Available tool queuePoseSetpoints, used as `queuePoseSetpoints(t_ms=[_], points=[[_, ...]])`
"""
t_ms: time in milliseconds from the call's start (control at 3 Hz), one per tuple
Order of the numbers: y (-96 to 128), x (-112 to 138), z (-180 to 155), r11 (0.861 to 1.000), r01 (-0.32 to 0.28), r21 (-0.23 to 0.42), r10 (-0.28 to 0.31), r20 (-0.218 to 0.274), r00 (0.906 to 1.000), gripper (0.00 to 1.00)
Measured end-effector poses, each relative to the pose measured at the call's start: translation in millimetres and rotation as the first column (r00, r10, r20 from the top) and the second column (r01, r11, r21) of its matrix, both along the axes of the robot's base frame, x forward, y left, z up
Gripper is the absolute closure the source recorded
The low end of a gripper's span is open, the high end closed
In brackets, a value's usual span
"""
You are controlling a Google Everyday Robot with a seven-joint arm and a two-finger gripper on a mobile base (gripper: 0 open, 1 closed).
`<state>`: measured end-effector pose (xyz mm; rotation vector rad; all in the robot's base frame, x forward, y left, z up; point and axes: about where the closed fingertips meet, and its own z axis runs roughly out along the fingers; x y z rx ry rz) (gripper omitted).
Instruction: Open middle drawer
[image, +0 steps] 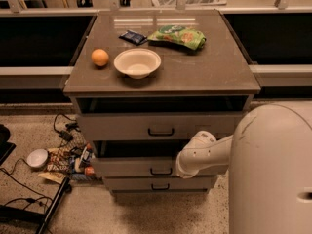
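While my gripper (185, 171) sits at the middle drawer's (126, 167) right front, grip state I can't tell, it's partly out; more pulling needed

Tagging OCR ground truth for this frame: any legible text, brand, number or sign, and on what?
No text can be read anywhere.
green bag: printed markings, illegible.
dark packet: pale marking, illegible.
bowl, orange: no markings seen.
pincer, at the right part of the middle drawer front: no label seen.
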<state>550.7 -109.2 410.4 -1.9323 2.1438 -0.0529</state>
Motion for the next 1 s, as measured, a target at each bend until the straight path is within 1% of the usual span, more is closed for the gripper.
queuePoseSetpoints(t_ms=[333,1000], points=[[0.0,0.0,0.0,1.0,0.0,0.0,0.0,0.0,1.0,0.82],[0.0,0.0,0.0,1.0,0.0,0.0,0.0,0.0,1.0,0.36]])
